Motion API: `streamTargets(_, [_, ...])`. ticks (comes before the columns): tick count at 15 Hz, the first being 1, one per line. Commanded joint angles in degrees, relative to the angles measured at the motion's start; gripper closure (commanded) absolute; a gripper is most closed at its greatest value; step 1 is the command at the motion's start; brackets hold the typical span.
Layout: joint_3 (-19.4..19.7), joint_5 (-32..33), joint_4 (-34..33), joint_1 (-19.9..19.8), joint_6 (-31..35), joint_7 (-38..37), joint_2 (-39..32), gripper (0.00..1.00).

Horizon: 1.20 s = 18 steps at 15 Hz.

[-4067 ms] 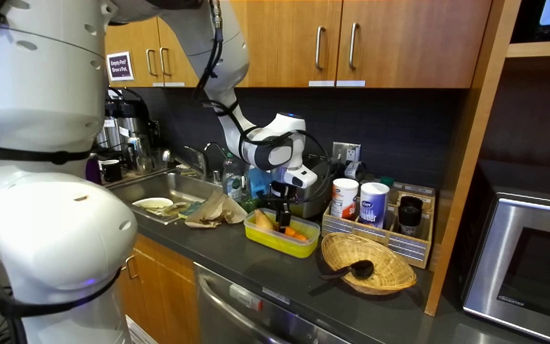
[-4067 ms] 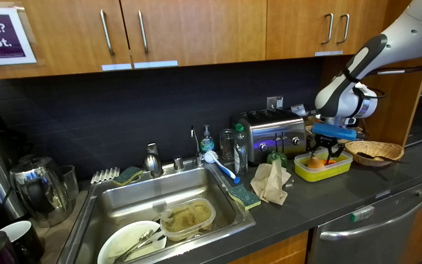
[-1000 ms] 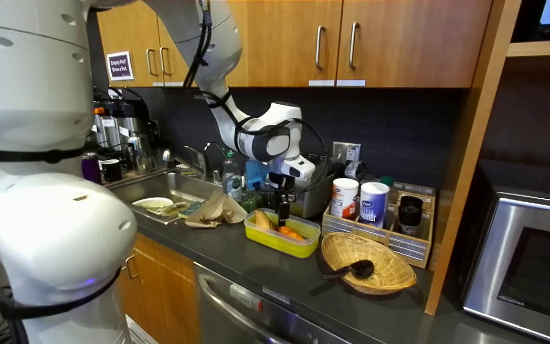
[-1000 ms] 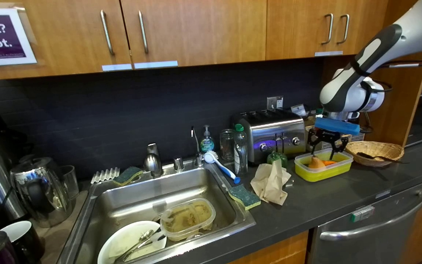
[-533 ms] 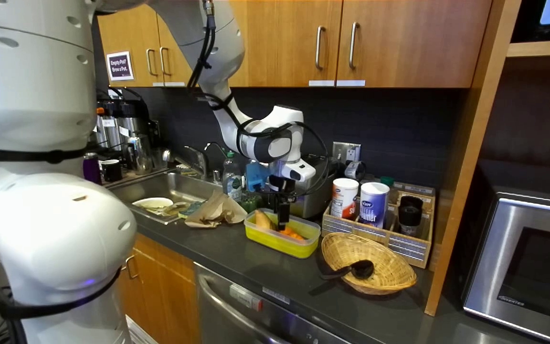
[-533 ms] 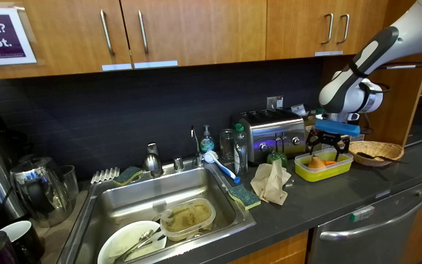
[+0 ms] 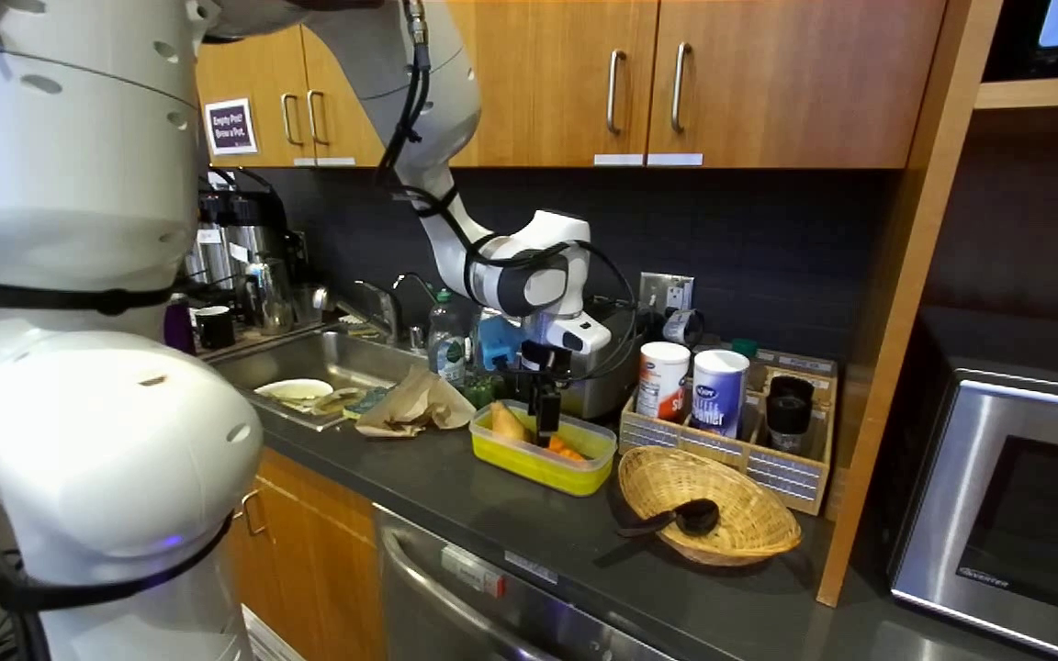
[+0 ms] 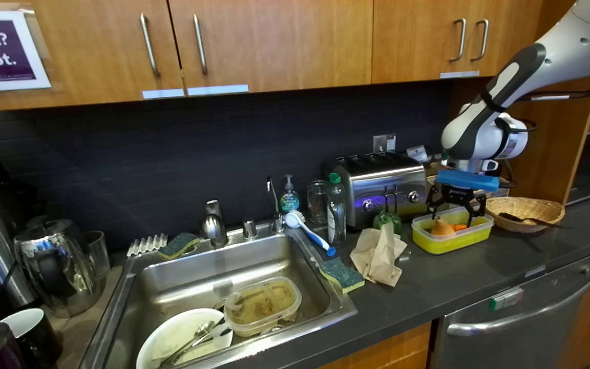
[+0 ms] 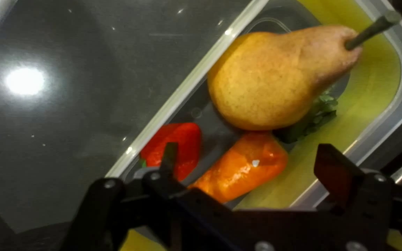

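The orange vegetable (image 9: 244,167) lies in the yellow container (image 8: 451,243), close by the pear (image 9: 267,76) and beside a red vegetable (image 9: 189,146). My gripper (image 9: 248,147) is right above it with the jaws spread wide, a finger to either side and nothing in their hold; I can't tell whether one fingertip brushes the red vegetable. The container sits on the dark counter (image 7: 455,482), between crumpled brown paper (image 8: 377,256) and a wicker basket (image 7: 754,519) with a black spoon (image 7: 697,517) across its edge. Behind stands the toaster (image 8: 388,188). Farther along I see the sink (image 8: 192,281) holding a white plate (image 8: 169,335), with wooden cabinets (image 8: 274,41) above
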<state>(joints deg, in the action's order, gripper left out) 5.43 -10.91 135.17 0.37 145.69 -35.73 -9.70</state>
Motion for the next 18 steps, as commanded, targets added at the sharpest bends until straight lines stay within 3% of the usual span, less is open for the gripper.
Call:
streamTargets(1, [-0.1,1.0,-3.0,-0.2,-2.4,-0.4,-2.4,0.0])
streamTargets(18, [0.4,0.5,-6.3,0.2,-2.5,-0.8,-5.8,0.0])
